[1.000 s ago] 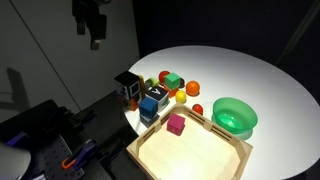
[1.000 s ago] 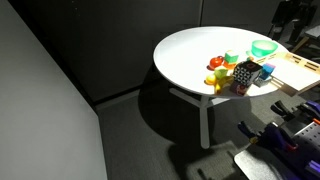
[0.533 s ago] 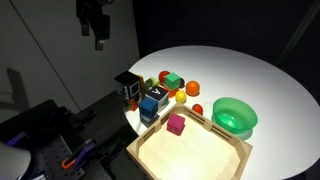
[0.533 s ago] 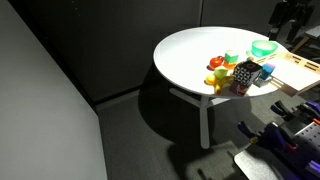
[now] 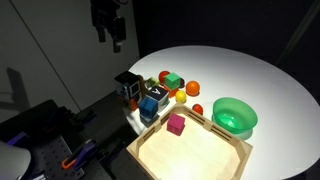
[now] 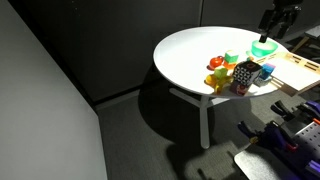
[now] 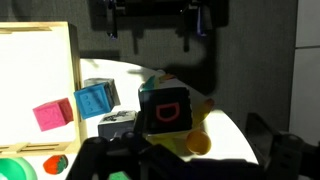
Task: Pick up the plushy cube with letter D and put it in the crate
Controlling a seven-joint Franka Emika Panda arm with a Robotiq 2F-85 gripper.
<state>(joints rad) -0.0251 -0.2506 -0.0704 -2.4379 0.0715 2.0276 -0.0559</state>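
Note:
The plushy cube with letter D (image 7: 165, 110) is black with a red D facing the wrist camera; it sits at the table's edge among small toys. It shows as a black cube in both exterior views (image 5: 127, 84) (image 6: 242, 74). The crate (image 5: 150, 135), a shallow light-wood tray, lies beside the toys, also seen in an exterior view (image 6: 297, 70) and in the wrist view (image 7: 40, 60). My gripper (image 5: 109, 38) hangs open and empty high above the table's edge, well apart from the cube; it also shows in an exterior view (image 6: 271, 22) and in the wrist view (image 7: 185, 165).
A blue-faced cube (image 5: 152, 100) stands next to the black cube. A small magenta cube (image 5: 176, 124) lies inside the crate. A round green bowl (image 5: 234, 117) sits beside the crate. Small orange, yellow and green toys (image 5: 175, 85) cluster behind the cubes. The round white table (image 5: 250, 75) drops off close by.
My gripper has moved sideways toward the table, nearer to above the toy cluster. The cubes, crate and bowl have not moved.

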